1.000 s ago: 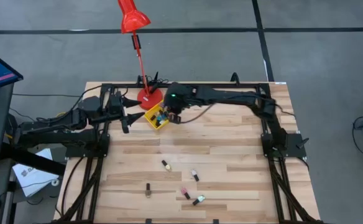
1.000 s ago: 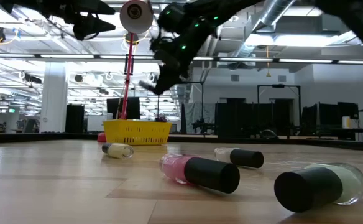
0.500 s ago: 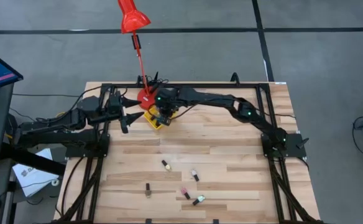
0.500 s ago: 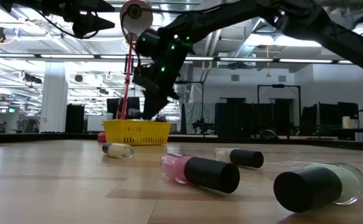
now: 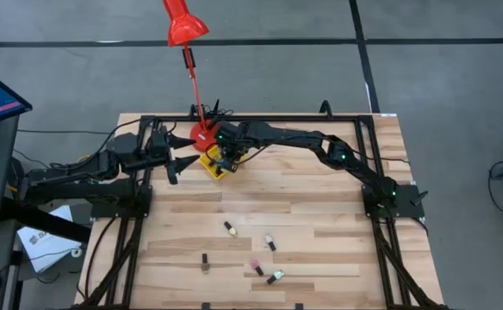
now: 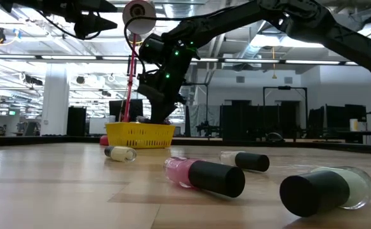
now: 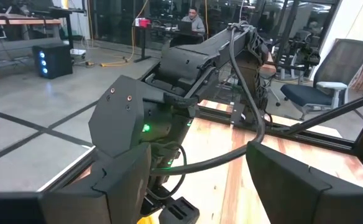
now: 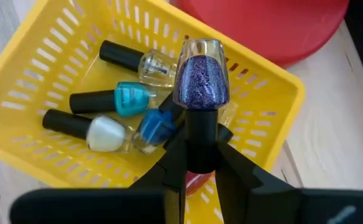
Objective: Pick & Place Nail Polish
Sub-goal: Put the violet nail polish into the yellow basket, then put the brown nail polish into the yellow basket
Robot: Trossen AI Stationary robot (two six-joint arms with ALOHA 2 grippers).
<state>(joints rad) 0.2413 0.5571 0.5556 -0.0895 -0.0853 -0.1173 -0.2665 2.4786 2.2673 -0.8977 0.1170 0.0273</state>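
**Purple bottle poised over the basket**

Pinched by its dark cap in the right gripper (image 8: 200, 158): a glittery purple nail polish bottle (image 8: 200, 81), long axis pointing straight down into the yellow slotted plastic basket (image 8: 32, 93) directly beneath, near the table's far edge. Inside already: clear, teal, white, blue and red bottles. Lower and farther left than a second ago. Alongside, the left gripper (image 5: 176, 155), spread wide, empty.

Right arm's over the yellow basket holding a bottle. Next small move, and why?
Probably open the right hand and drop it. It grips the purple bottle by its cap directly above the yellow basket, where several bottles already lie; five more wait on the table.
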